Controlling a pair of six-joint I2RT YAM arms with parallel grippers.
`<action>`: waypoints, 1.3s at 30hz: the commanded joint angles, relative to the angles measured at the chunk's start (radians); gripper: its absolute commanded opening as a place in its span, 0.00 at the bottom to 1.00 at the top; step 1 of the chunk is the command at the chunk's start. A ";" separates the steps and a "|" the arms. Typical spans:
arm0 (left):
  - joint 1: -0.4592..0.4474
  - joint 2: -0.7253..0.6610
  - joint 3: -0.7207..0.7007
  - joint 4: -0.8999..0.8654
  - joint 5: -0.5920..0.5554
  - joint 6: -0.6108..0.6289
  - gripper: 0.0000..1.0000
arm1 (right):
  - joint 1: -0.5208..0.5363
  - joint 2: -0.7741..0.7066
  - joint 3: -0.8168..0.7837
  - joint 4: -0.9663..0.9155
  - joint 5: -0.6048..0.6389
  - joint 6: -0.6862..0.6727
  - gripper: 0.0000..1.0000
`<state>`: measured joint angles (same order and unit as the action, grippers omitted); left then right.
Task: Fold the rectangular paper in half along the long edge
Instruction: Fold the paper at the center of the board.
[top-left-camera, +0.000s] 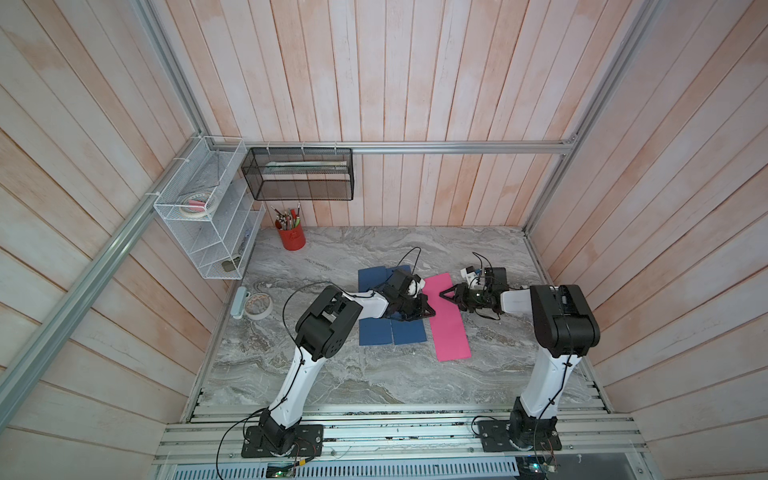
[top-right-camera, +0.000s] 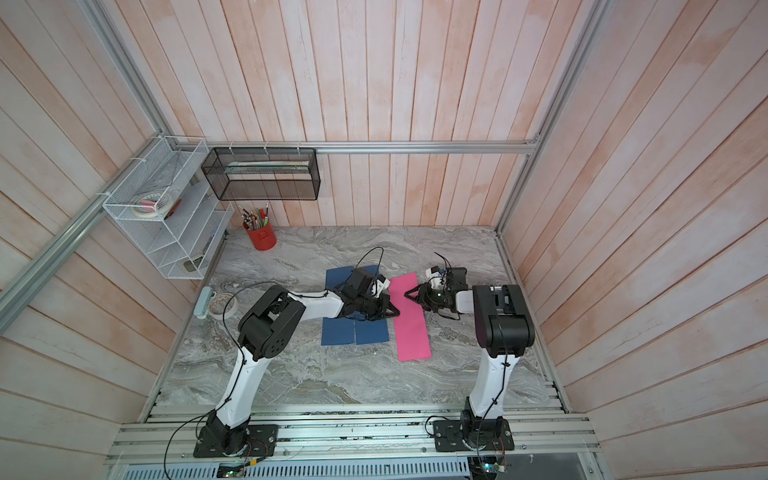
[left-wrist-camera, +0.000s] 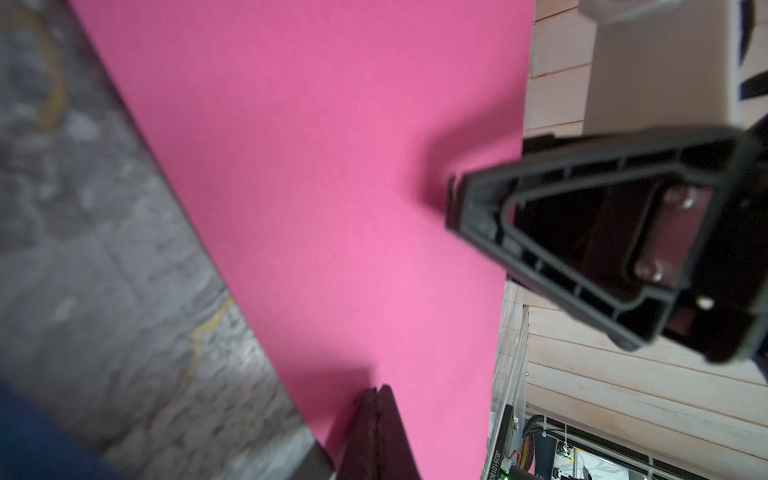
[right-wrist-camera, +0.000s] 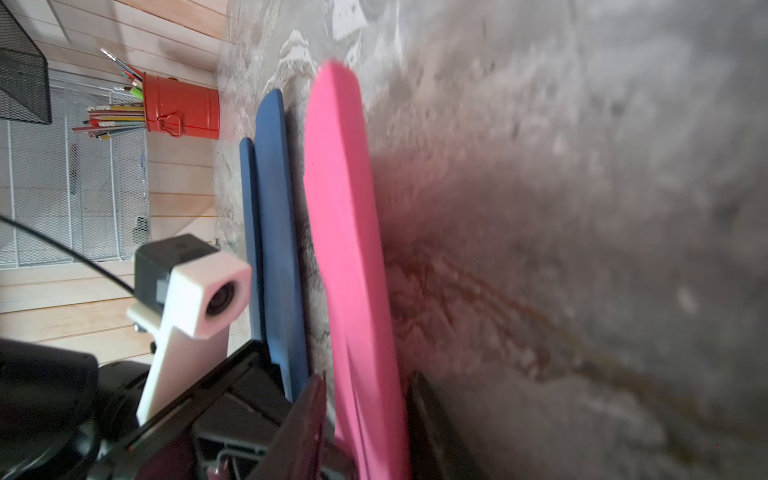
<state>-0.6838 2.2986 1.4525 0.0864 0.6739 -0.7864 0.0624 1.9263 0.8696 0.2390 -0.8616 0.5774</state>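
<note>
Clutter comes first at the left of both top views: a wire rack (top-left-camera: 203, 224), a tape roll (top-left-camera: 258, 306) and a red cup (top-left-camera: 292, 239), all well apart from the work. Moving right, we find two blue sheets side by side flat on the table (top-left-camera: 374, 382), partly hidden under the left gripper (top-left-camera: 430, 312). That tool is closed, with its tip on the left long edge of the pink paper (top-left-camera: 451, 328), likely to pin it. The paper lies right of centre, just beside the blue sheets. It is a narrow strip, so we judge it may already be doubled. The right gripper (top-left-camera: 443, 294) reaches in from the right. Its jaws stand part-way apart around the paper's other long edge, not clamped on it as far as we can see. Both wrist views blur close up, so layers and any crease stay unreadable.
</note>
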 joint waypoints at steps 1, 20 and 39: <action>0.010 0.050 -0.049 -0.085 -0.053 0.011 0.00 | 0.008 -0.044 -0.103 -0.017 -0.004 0.024 0.36; 0.012 0.059 -0.067 -0.075 -0.053 0.004 0.00 | 0.033 -0.256 -0.342 0.064 0.004 0.112 0.38; 0.017 0.073 -0.064 -0.086 -0.055 0.006 0.00 | 0.118 -0.526 -0.514 -0.078 0.133 0.156 0.00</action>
<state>-0.6819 2.2986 1.4311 0.1207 0.6945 -0.7937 0.1764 1.4155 0.3706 0.2165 -0.7368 0.7341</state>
